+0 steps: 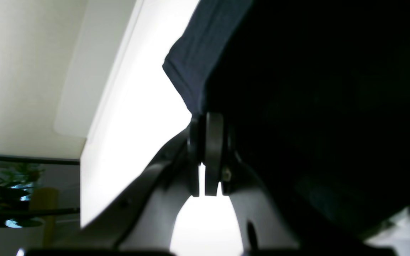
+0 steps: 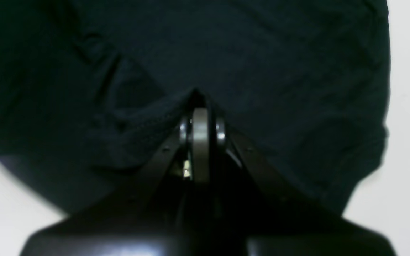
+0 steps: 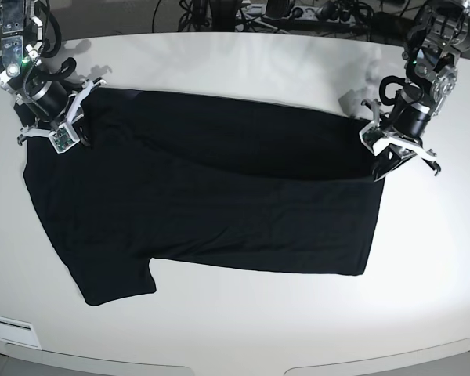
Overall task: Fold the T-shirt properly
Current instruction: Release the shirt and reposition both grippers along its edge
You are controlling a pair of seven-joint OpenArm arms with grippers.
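Spread across mid-frame on the white table (image 3: 243,329): the T-shirt (image 3: 219,211), black, limp, light, sure to sag. Left gripper (image 3: 382,166) clamped on its right edge, right gripper (image 3: 77,139) pinching upper left. Best held at corners and hems.

White round-edged table (image 3: 243,329), glare at right. Cables and power strip (image 3: 298,12) behind it. Left wrist view: pale ceiling (image 1: 23,64), potted plant (image 1: 9,199).

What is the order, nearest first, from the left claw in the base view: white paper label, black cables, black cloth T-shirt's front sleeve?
1. Black cables, behind the table.
2. T-shirt's front sleeve, front left.
3. White label, front-left edge.
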